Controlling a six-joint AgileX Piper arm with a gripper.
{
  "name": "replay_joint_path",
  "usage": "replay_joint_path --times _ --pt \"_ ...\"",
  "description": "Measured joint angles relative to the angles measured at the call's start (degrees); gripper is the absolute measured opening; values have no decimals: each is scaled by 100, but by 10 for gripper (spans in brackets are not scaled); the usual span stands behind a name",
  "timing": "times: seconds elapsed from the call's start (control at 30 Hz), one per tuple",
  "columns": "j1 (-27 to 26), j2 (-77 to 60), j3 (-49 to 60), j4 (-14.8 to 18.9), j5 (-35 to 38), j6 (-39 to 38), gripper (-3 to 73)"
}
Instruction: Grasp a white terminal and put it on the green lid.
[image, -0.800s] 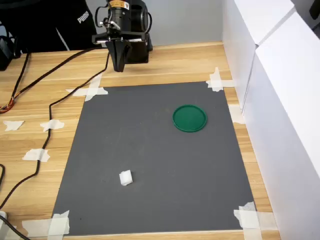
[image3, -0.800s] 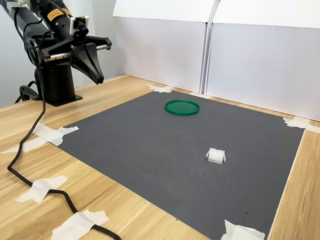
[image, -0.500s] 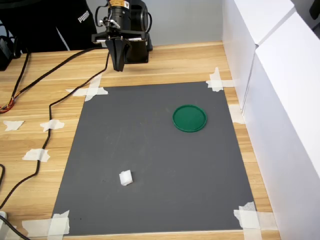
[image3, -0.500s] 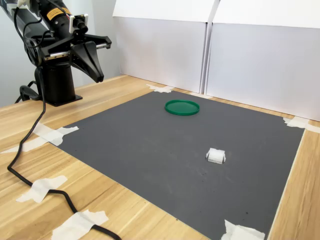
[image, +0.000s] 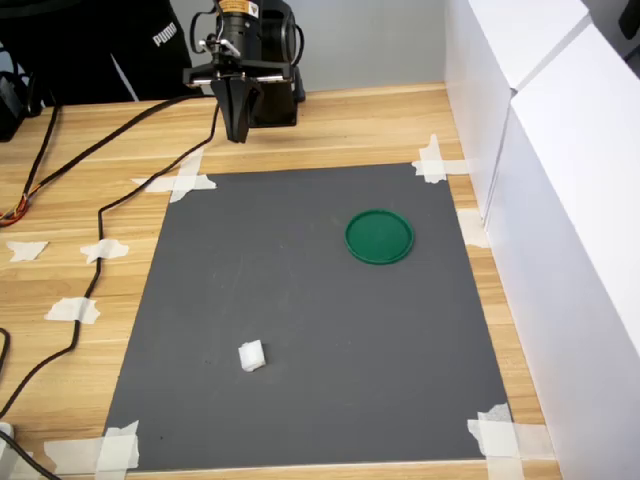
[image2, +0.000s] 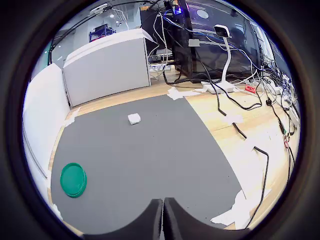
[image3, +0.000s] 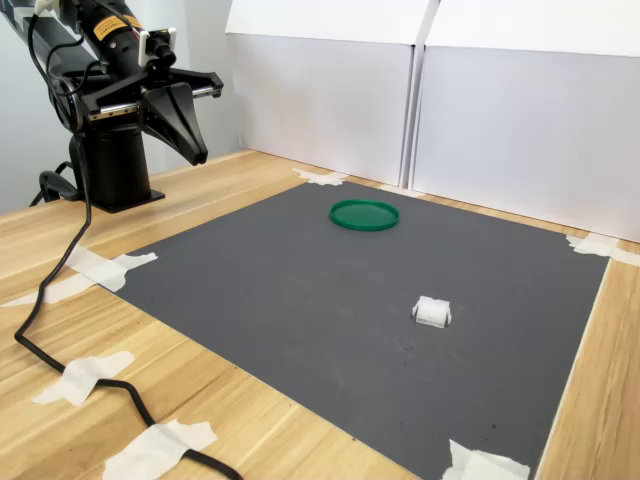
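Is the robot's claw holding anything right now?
No, nothing. The gripper hangs in the air with its jaws closed on nothing, while the white terminal lies alone on the grey mat, far from it.

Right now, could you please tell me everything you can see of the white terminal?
The white terminal is a tiny, blocky white piece that looks like plastic, roughly cube-shaped; finer detail is too small to tell. It rests alone on the dark grey mat, near the mat's lower left corner in the first exterior view, well apart from the green lid. Nothing else touches it; the gripper hangs far off, beyond the mat's far edge.
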Motion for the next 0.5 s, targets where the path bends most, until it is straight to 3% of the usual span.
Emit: replay_joint_path --times 0.23,0.5 --pt "0 30 -70 0 -216 0 -16" --pt "0 845 -1075 0 -300 0 -16"
